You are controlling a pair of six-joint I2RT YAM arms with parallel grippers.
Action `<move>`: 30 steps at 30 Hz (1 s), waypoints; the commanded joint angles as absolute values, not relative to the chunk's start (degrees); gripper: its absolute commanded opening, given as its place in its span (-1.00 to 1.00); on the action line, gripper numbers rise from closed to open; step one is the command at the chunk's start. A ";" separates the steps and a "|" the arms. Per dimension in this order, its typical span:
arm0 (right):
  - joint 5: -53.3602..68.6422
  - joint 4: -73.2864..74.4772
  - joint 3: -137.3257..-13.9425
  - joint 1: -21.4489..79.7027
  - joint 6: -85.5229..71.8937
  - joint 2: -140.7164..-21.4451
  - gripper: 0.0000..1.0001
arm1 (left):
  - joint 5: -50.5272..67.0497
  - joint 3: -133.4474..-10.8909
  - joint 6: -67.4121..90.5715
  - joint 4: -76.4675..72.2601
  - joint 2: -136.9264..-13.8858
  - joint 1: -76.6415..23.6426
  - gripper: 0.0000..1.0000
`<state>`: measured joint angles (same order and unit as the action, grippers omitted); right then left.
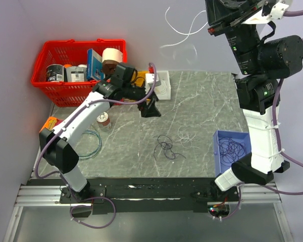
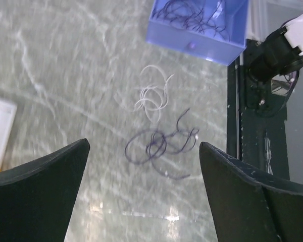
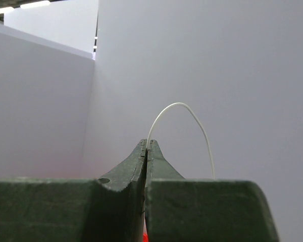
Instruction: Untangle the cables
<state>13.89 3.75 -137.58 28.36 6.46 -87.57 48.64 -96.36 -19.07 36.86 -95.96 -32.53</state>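
- Grey marbled tabletop point(image 1: 207, 101) with a pale wall point(image 1: 141, 25) behind it; a red basket point(image 1: 81, 43) of goods stands at the far left corner, and a teal hoop point(image 1: 92, 143) lies by the left arm.
- Only the overhead view takes in both arms. The left arm reaches out over the middle of the table. The right arm is reared up high on its side, its wrist at the top edge of the picture.
- The left gripper point(image 1: 150, 109) is tilted out over the table, well above the surface. Its own camera shows the two fingers point(image 2: 45, 176) spread wide with nothing between them.
- That camera looks at a slant on the dark cables point(image 2: 159, 146), one loose tangle on the table. The pale cables point(image 2: 154, 93), a second small cluster, lie just beyond them, and one blue tray point(image 2: 192, 43) past those holds more dark loops.
- The right wrist camera sees only the wall. The right gripper point(image 3: 147, 146) is pinched together on one white cable point(image 3: 182, 104), which arches up and over to the right.
- From above, this cable point(image 1: 184, 33) hangs in the air against the wall.
- Strands within each tangle are too thin to count.
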 commanded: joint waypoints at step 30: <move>4.84 -14.31 -135.71 21.98 6.88 -111.79 -1.00 | 25.41 -70.49 -19.16 28.21 -95.79 -35.25 0.96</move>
<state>7.90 -3.95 -134.63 24.49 11.35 -112.49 30.28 -72.31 -19.79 30.35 -95.13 -35.64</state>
